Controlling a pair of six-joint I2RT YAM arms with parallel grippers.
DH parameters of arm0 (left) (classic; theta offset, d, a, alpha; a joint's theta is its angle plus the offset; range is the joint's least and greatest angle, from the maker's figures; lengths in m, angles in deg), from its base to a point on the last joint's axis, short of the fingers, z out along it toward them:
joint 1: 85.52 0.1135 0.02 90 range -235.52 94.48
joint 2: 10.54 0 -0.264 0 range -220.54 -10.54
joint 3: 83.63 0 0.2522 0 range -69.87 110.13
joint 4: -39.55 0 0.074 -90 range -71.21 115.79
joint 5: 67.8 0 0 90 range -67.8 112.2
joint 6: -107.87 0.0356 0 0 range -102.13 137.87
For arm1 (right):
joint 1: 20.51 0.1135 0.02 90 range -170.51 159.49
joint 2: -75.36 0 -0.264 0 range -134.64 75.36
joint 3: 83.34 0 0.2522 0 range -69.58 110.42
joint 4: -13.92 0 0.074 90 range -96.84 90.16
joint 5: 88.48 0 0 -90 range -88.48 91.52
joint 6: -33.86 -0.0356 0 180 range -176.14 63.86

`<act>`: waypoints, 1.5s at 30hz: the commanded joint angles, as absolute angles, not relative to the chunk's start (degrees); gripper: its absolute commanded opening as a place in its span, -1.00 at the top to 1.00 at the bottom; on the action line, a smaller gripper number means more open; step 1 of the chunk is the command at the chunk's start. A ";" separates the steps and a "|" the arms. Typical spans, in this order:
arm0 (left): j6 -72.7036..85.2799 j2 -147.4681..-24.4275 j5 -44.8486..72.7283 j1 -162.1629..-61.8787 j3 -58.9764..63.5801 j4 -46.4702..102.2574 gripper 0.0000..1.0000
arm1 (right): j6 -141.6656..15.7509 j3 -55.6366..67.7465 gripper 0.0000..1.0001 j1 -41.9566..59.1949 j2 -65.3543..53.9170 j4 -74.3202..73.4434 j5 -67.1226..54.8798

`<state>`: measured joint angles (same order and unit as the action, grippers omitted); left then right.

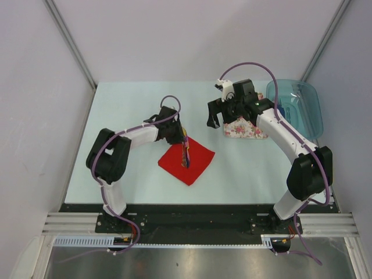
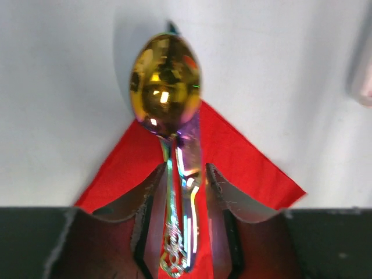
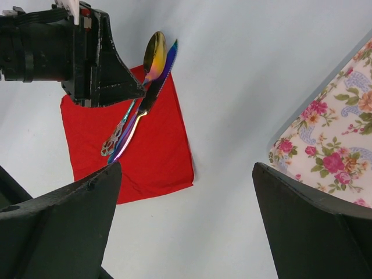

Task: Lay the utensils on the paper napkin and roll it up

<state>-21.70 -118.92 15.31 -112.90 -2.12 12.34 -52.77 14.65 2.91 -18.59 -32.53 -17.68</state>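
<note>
The red paper napkin [image 1: 197, 161] lies flat in the middle of the table. It also shows in the right wrist view [image 3: 157, 151]. Two utensils lie on it side by side: a gold-headed spoon [image 2: 165, 78] and a slim iridescent knife [image 2: 190, 168]. The spoon head [image 3: 154, 52] and knife tip reach past the napkin's far corner. My left gripper [image 2: 185, 174] hovers over the handles, its jaws slightly apart on either side, red paper showing between them. My right gripper [image 3: 186, 168] is wide open and empty above bare table, to the right of the napkin.
A white square with pink floral print [image 1: 247, 129] lies at the back right, partly under my right arm. A clear blue plastic container [image 1: 296, 107] stands beside it at the right edge. Grey walls enclose the table.
</note>
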 commanded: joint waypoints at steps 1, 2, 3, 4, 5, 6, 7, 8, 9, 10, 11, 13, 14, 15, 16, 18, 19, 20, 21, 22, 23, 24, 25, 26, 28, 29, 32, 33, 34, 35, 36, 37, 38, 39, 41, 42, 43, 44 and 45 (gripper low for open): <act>-19.85 -109.26 13.06 -113.73 -0.78 14.97 0.19 | -53.77 14.80 -0.99 2.08 -17.45 -31.22 -19.66; -18.79 -107.76 13.15 -113.82 -0.96 15.07 0.08 | -54.38 14.71 -0.99 1.73 -17.36 -31.22 -21.32; -17.65 -104.18 13.32 -114.08 -1.31 15.07 0.01 | -54.82 14.53 -0.99 1.47 -17.01 -31.22 -22.38; -14.77 -102.32 13.50 -114.26 -2.53 15.24 -0.06 | -55.35 14.36 -1.00 0.68 -16.84 -30.78 -23.60; -12.91 -100.56 13.41 -114.44 -3.41 15.50 -0.21 | -55.70 13.75 -1.00 0.24 -16.49 -30.52 -26.31; -10.81 -96.89 13.15 -114.44 -4.29 15.59 -0.28 | -56.92 13.31 -0.99 -0.11 -15.96 -30.17 -27.73; -5.91 -95.37 12.63 -114.52 -6.04 15.51 -0.35 | -57.54 12.61 -1.00 -0.99 -15.61 -29.12 -28.97; -3.17 -93.53 11.92 -114.53 -6.93 15.16 -0.46 | -58.25 11.38 -0.99 -1.34 -15.17 -28.50 -31.24; -0.35 -92.03 10.87 -114.61 -7.89 14.37 -0.50 | -59.47 10.59 -0.99 -1.78 -14.90 -27.89 -32.39; 5.24 -88.45 9.47 -114.70 -10.34 14.19 -0.55 | -60.18 9.88 -0.99 -2.22 -14.21 -26.75 -33.62; 8.34 -86.59 7.98 -114.88 -11.76 13.84 -0.77 | -60.88 9.18 -0.99 -3.01 -13.94 -26.04 -35.72; 17.63 -80.46 6.12 -117.14 -16.31 12.96 -0.99 | -62.63 7.07 -0.99 -3.45 -13.24 -24.37 -37.67; 22.30 -78.50 5.60 -118.47 -18.08 12.61 -0.99 | -63.17 6.37 -0.99 -3.72 -13.06 -23.93 -38.98; 26.00 -76.31 5.68 -120.05 -19.67 11.56 -0.99 | -63.70 5.14 -1.00 -3.72 -12.88 -23.49 -39.52; 31.44 -72.89 5.94 -122.85 -23.08 11.12 -0.99 | -64.75 4.61 -0.99 -3.72 -12.88 -22.53 -40.74; 35.43 -69.79 6.81 -125.85 -26.26 11.02 -0.99 | -65.98 3.46 -1.00 -3.72 -12.97 -21.64 -41.37; 38.58 -68.74 8.30 -128.82 -29.06 11.29 -1.00 | -66.33 2.24 -1.00 -3.72 -13.14 -20.68 -42.42; 40.18 -67.16 8.66 -130.33 -30.30 11.55 -0.99 | -67.12 1.71 -0.99 -3.72 -13.14 -20.24 -42.51; 41.76 -66.62 9.01 -131.65 -31.45 12.60 -0.99 | -67.65 1.09 -0.99 -3.72 -13.06 -19.02 -42.25; 44.56 -66.09 10.24 -134.88 -33.98 13.48 -0.99 | -68.09 0.30 -1.00 -3.72 -12.97 -18.48 -42.08; 46.07 -65.65 13.03 -136.74 -35.23 14.79 -0.99 | -68.36 -0.05 -0.99 -3.72 -13.05 -18.30 -41.90; 47.65 -65.65 14.54 -138.50 -36.46 17.41 -0.99 | -68.45 -0.23 -0.99 -3.63 -13.14 -18.04 -41.72; 50.36 -65.82 16.03 -141.48 -38.56 18.83 -0.99 | -68.53 -0.41 -0.99 -3.63 -13.06 -17.86 -41.46; 51.61 -66.17 18.48 -142.90 -39.54 20.24 -1.00 | -68.45 -0.76 -1.00 -3.55 -13.23 -17.77 -41.37; 55.37 -68.37 20.26 -145.97 -41.64 24.19 -0.94 | -68.89 -1.02 -0.99 -3.54 -13.32 -17.25 -41.63; 56.09 -69.42 20.88 -146.51 -42.09 25.34 -0.85 | -69.06 -1.11 -1.00 -3.46 -13.41 -17.16 -41.81; 57.68 -73.46 21.58 -147.92 -42.62 29.56 -0.66 | -69.24 -1.02 -0.99 -3.46 -14.02 -17.42 -42.51; 57.94 -74.52 22.02 -148.36 -42.62 31.22 -0.64 | -69.24 -1.02 -0.99 -3.37 -14.11 -17.42 -42.60; 58.29 -76.70 22.03 -148.45 -42.53 31.94 -0.62 | -69.15 -1.02 -0.99 -3.46 -14.28 -17.51 -42.51; 58.56 -77.51 22.03 -148.45 -42.62 33.60 -0.58 | -69.06 -0.94 -1.00 -3.37 -14.37 -17.51 -42.51; 59.26 -78.56 24.03 -148.54 -42.88 34.31 -0.56 | -68.89 -0.94 -0.99 -3.37 -14.46 -17.68 -42.43; 59.70 -79.87 24.13 -148.63 -43.06 34.84 -0.55 | -68.89 -0.85 -0.99 -3.37 -14.64 -17.77 -42.43; 59.96 -80.50 24.13 -148.63 -43.23 35.71 -0.52 | -68.89 -0.67 -0.99 -3.37 -14.72 -17.77 -42.43; 60.32 -81.11 24.13 -148.89 -43.50 36.07 -0.50 | -68.89 -0.67 -0.99 -3.37 -14.81 -17.86 -42.43; 60.67 -82.43 24.05 -149.07 -43.76 36.68 -0.47 | -68.71 -0.67 -1.00 -3.37 -15.16 -17.95 -42.51; 60.84 -82.70 23.70 -149.24 -44.02 36.69 -0.45 | -68.80 -0.50 -0.99 -3.37 -15.25 -17.95 -42.51; 60.93 -82.87 23.00 -149.33 -44.11 36.78 -0.43 | -68.62 -0.41 -0.99 -3.37 -15.25 -18.12 -42.51; 61.11 -82.96 22.64 -149.42 -44.38 36.69 -0.41 | -68.71 -0.32 -1.00 -3.46 -15.34 -18.30 -42.51; 61.81 -82.96 22.64 -149.94 -44.55 36.51 -0.39 | -68.80 -0.32 -1.00 -3.54 -15.43 -18.30 -42.51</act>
<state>58.95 -82.68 23.13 -148.68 -43.74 33.41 -68.57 -1.22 -3.69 -15.27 -19.59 -41.46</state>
